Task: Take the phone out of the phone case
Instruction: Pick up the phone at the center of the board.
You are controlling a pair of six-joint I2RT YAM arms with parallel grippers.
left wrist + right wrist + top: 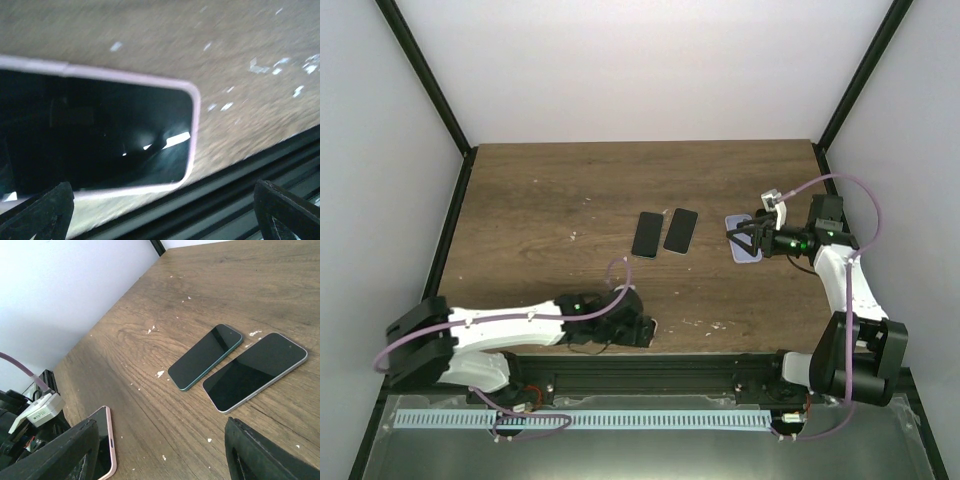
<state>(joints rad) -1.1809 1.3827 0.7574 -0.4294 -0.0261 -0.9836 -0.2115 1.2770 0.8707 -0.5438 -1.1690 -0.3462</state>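
A phone with a black screen in a pink case (100,135) lies flat at the table's near edge. It also shows in the right wrist view (104,440) and as a sliver in the top view (652,329). My left gripper (165,210) is open and hovers just over it, empty; in the top view the gripper (635,328) covers most of the phone. My right gripper (738,238) is open and empty, well above a flat lavender case-like piece (748,252) at the right of the table. That piece is out of the right wrist view (160,450).
Two bare phones lie side by side mid-table: a teal-edged one (206,356) (647,235) and a silver-edged one (256,371) (681,230). A black metal rail (260,170) runs along the table's near edge. White crumbs dot the wood.
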